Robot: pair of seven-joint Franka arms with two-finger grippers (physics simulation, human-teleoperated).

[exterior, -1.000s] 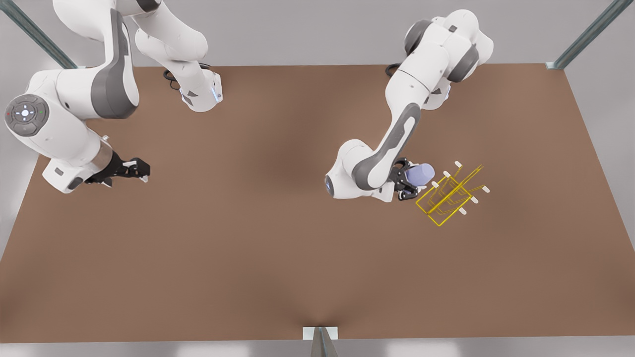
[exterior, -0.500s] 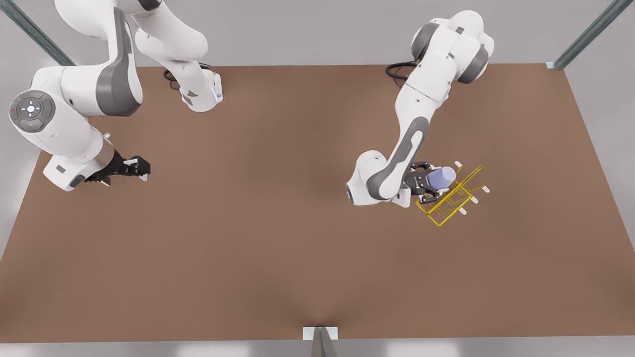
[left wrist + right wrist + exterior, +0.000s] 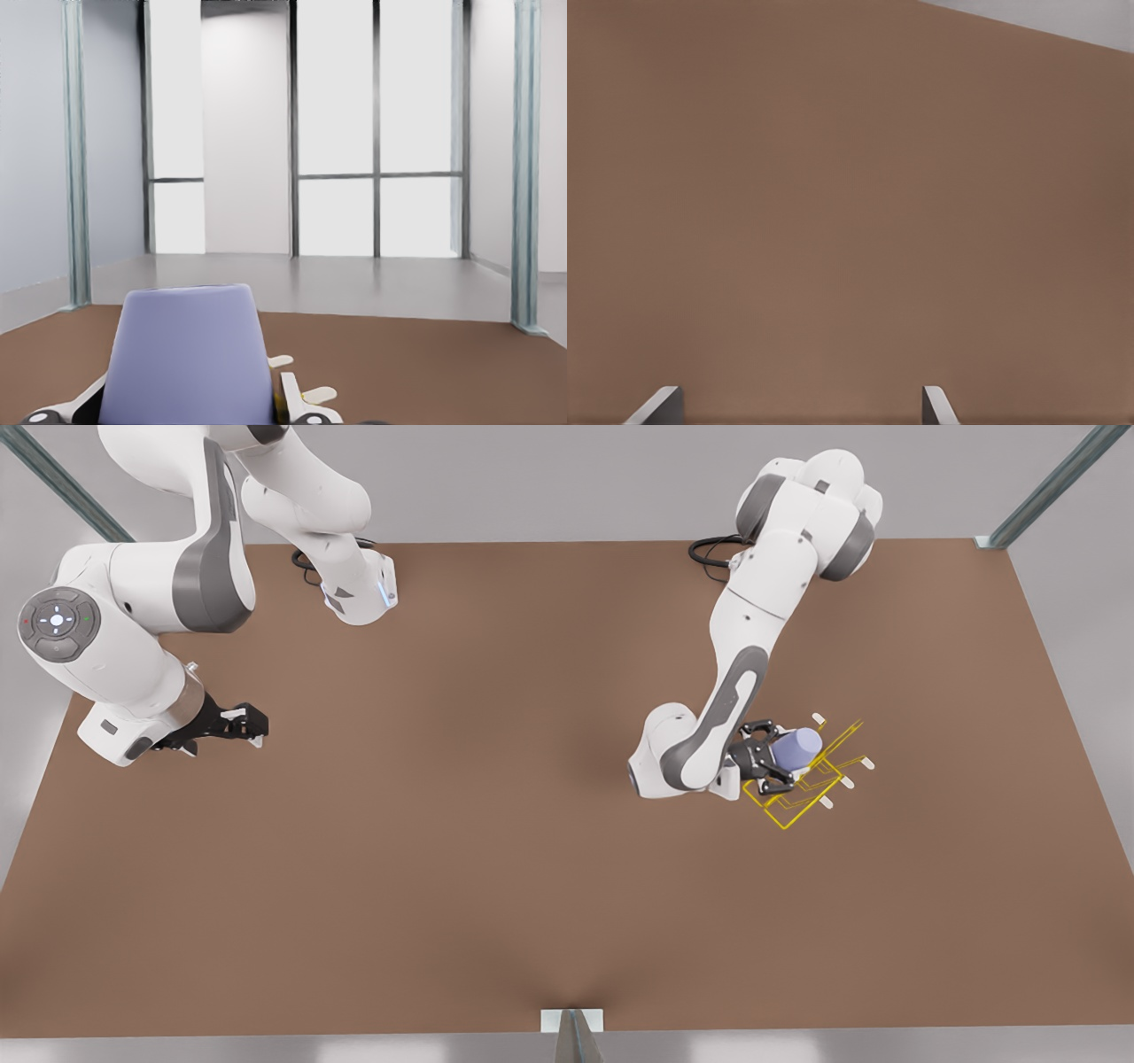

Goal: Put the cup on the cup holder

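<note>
A: Front view first. Which arm has the cup (image 3: 795,747)?

B: The one on the front view's right. That is the left gripper (image 3: 772,763), since its wrist camera looks at the same cup. The jaws pinch the cup near one end, and the cup's long axis stands roughly upright, across the direction the jaws point.

A: And the holder from the jaws?

B: Directly ahead of them and below; the cup overlaps the yellow wires. I can't say for sure whether a prong is already inside the cup or merely beside it.

A: Left wrist view?

B: The cup (image 3: 188,356) sits between the fingers, its wider end down, narrower end up. White prong tips of the cup holder (image 3: 310,396) show just beyond it.

A: Right wrist view?

B: The right gripper (image 3: 802,403) has its fingers spread over the bare table (image 3: 850,195), nothing between them. In the front view that right gripper (image 3: 246,724) waits well apart from the holder, so the left arm is much the nearer
</note>
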